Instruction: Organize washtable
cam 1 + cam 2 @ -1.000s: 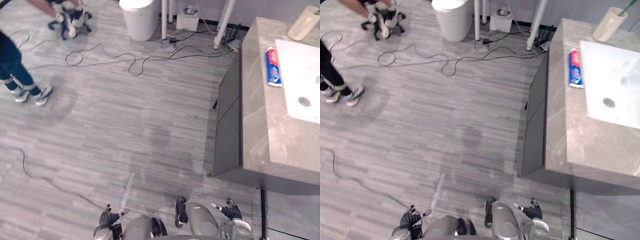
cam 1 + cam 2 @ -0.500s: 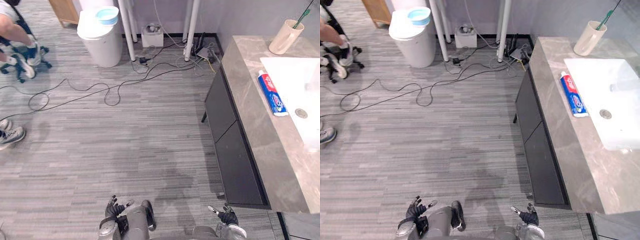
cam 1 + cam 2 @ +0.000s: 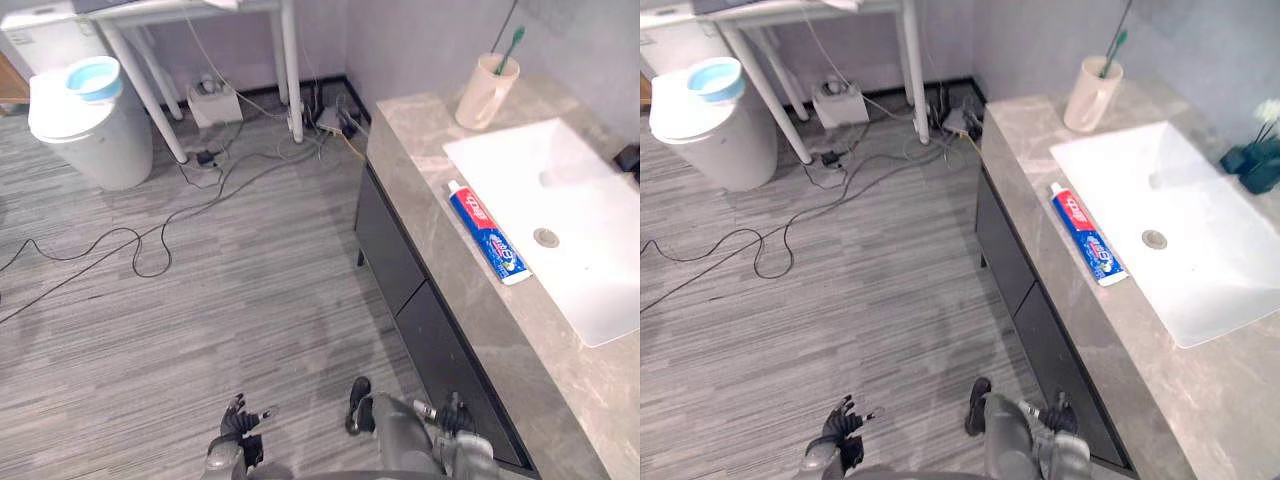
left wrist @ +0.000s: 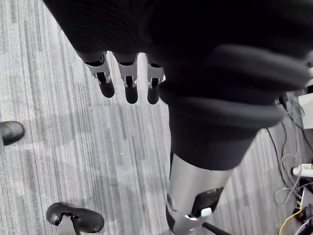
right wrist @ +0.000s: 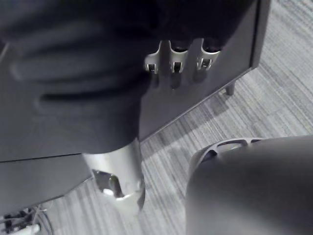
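Left eye view: toothpaste (image 3: 487,233) beyond hands (image 3: 237,420)

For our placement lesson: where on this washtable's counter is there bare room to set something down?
Bare: the near end of the counter, past the sink, and the strip between cup and toothpaste. Crowded: the toothpaste lies close along the sink's edge.
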Robot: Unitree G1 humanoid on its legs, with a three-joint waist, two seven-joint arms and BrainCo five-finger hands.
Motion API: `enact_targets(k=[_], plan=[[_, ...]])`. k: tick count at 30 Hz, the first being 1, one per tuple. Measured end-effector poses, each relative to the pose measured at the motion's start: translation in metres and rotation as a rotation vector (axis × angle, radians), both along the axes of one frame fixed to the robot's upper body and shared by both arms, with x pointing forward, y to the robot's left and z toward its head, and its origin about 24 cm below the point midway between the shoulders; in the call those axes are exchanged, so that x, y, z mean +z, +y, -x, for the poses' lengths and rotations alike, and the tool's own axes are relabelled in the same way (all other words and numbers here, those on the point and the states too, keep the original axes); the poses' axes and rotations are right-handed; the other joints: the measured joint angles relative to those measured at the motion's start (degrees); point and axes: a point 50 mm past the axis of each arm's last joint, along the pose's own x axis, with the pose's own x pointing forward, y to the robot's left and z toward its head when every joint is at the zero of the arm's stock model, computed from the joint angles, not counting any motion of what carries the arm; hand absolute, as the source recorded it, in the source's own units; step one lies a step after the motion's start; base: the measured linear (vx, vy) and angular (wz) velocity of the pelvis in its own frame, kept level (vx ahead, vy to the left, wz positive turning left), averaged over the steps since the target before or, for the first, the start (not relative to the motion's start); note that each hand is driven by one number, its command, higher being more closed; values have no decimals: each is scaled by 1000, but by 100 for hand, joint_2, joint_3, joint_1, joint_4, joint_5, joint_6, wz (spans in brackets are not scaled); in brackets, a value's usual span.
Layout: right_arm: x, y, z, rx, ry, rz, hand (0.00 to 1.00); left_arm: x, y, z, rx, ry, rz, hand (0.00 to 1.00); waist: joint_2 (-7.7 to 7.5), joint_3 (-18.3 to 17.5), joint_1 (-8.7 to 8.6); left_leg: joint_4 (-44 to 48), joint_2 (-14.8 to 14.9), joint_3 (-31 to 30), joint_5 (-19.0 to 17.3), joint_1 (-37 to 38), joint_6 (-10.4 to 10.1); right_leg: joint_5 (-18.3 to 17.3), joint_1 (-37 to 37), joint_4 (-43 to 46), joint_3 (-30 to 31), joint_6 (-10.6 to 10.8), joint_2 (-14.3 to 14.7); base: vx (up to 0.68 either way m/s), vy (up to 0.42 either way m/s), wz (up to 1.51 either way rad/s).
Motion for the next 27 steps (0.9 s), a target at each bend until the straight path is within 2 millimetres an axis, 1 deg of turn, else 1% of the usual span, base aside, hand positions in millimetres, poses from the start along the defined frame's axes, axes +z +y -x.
enact_targets(k=[2, 3, 4, 5, 6, 7, 8, 9, 10, 11, 12, 13, 14, 15, 16, 17, 18, 19, 20, 21, 22, 23, 24, 25, 26, 27], plan=[[-2, 2, 1, 91, 29, 3, 0, 4, -8, -7, 3, -39, 21, 0, 29, 16, 110, 1305, 267, -194, -22, -554, 25, -51, 480, -264, 96, -35, 146, 274, -83, -30], [-3, 3, 2, 110, 38, 5, 0, 6, -9, -9, 10, -52, 25, 0, 17, 28, 162, 1616, 288, -170, -93, -837, 145, -90, 713, -409, 243, -52, 184, 241, -10, -46], [-3, 2, 3, 111, 42, 5, 0, 7, -9, -10, 13, -58, 24, 0, 12, 31, 189, 1635, 284, -134, -130, -959, 208, -116, 793, -448, 328, -65, 191, 273, 73, -76], [-3, 2, 4, 105, 46, 2, 0, 8, -5, -10, 37, -65, 20, 0, 8, 33, 200, 1398, 255, -122, -247, -1205, 402, -140, 924, -521, 599, -26, 211, 211, 105, -80], [-4, 2, 4, 96, 45, 1, 0, 8, -3, -10, 49, -67, 17, 0, 9, 33, 216, 1171, 248, -131, -278, -1292, 455, -107, 962, -520, 707, 38, 205, 246, 180, -114], [-4, 2, 5, 68, 44, -5, 0, 8, 1, -8, 70, -64, 15, 0, -1, 36, 254, 690, 197, -260, -324, -1372, 532, -126, 1037, -511, 1000, 101, 221, 154, 174, -100], [-4, 1, 5, 39, 44, -7, 0, 8, 2, -8, 76, -64, 14, 0, -6, 34, 268, 427, 123, -450, -333, -1413, 542, -139, 1074, -506, 1164, 126, 220, 154, 203, -118], [-4, 0, 8, -12, 43, -6, 0, 8, 2, -8, 75, -65, 13, 0, -14, 33, 318, 2, -14, -748, -335, -1443, 537, -185, 1121, -506, 1420, 200, 216, 146, 269, -132], [-5, 0, 9, -59, 42, -1, 0, 8, 3, -8, 76, -66, 11, 0, -26, 19, 341, -628, -248, -1269, -316, -1445, 505, -248, 1102, -450, 1758, 341, 227, 152, 373, -165], [-4, -4, 12, -85, 40, 18, 0, 5, 1, -4, 77, -49, 16, 0, 48, -45, 340, -1319, -360, -1801, -293, -1352, 469, -357, 988, -274, 2090, 542, 314, 169, 479, -157], [-4, -7, 14, -90, 40, 28, 0, 4, -2, -2, 82, -45, 27, 0, 128, -92, 339, -1475, -366, -1999, -151, -1336, 238, -442, 898, -122, 2259, 646, 390, 156, 460, -139], [-6, -3, 19, -102, 55, 17, 0, 4, 5, -1, 86, -38, 8, 0, -2, -161, 287, -1360, -511, -1773, -325, -1298, 317, -524, 852, 19, 2551, 799, 288, 152, 356, -92], [-9, 0, 27, -112, 72, 3, 0, 4, 9, 0, 84, -37, -1, 0, -171, -279, 237, -1364, -625, -1597, -402, -1228, 423, -508, 826, -47, 2679, 905, 158, 204, 326, -93], [-10, 2, 31, -113, 84, -2, 0, 4, 10, 1, 84, -31, -3, 0, -291, -350, 246, -1364, -669, -1337, -464, -1159, 462, -484, 790, -85, 2898, 950, 101, 221, 324, -101], [-11, 6, 32, -115, 87, -14, 0, 3, 13, 1, 83, -27, -10, 0, -388, -407, 317, -1363, -692, -1010, -514, -1046, 524, -433, 804, -141, 3119, 1038, 46, 245, 366, -139], [-11, 10, 32, -105, 87, -22, 0, 3, 13, 1, 81, -26, -11, 0, -434, -416, 336, -1406, -693, -642, -582, -894, 615, -360, 695, -101, 3110, 1123, -18, 150, 267, -131], [-11, 12, 30, -92, 84, -22, 0, 3, 13, 1, 81, -25, -11, 0, -439, -420, 339, -1444, -697, -459, -604, -815, 644, -316, 595, -43, 3053, 1138, -54, 106, 209, -142], [-9, 14, 23, -66, 64, -20, 0, 3, 13, 3, 81, -20, -11, 0, -419, -408, 338, -1538, -698, -68, -631, -653, 693, -204, 434, 143, 2767, 1243, -138, 57, 144, -135], [-7, 15, 19, -61, 52, -18, 0, 2, 13, 3, 80, -18, -11, 0, -394, -391, 342, -1649, -698, 217, -639, -497, 707, -103, 274, 275, 2415, 1224, -246, 71, 172, -159], [-6, 15, 15, -54, 41, -13, 0, 2, 12, 4, 71, -12, -11, 0, -354, -369, 333, -1793, -695, 516, -638, -292, 708, -16, 150, 397, 1714, 1137, -395, 68, 149, -123], [-5, 15, 14, -52, 40, -11, 0, 1, 12, 5, 70, -6, -10, 0, -340, -371, 336, -1857, -695, 675, -636, -199, 710, -1, 119, 398, 1307, 1092, -483, 81, 145, -124], [-5, 15, 13, -46, 37, -7, 0, 0, 12, 6, 69, 0, -9, 0, -314, -370, 329, -1991, -694, 944, -636, -36, 710, -11, 105, 350, 524, 1049, -640, 92, 71, -113], [-5, 14, 11, -39, 39, -1, 0, -1, 11, 7, 57, 14, -9, 0, -272, -394, 319, -2160, -701, 1122, -632, 71, 703, -20, 105, 151, -114, 1005, -703, 92, 14, -108], [-6, 13, 11, -31, 46, 4, 0, -3, 11, 9, 48, 26, -10, 0, -250, -394, 316, -2239, -716, 1179, -616, 115, 674, 4, 103, 42, -323, 844, -702, 123, -30, -80], [-7, 8, 9, -22, 59, 17, 0, -4, 13, 9, 17, 40, -23, 0, -195, -391, 247, -2425, -731, 1189, -516, 151, 597, 95, 117, -132, -353, 727, -609, 155, -65, -41], [-9, 1, 10, -16, 76, 39, 0, -4, 10, 7, -8, 43, -22, 0, -121, -363, 138, -2607, -773, 1066, -390, 217, 523, 144, 239, -294, -320, 677, -511, 167, -66, -26]])
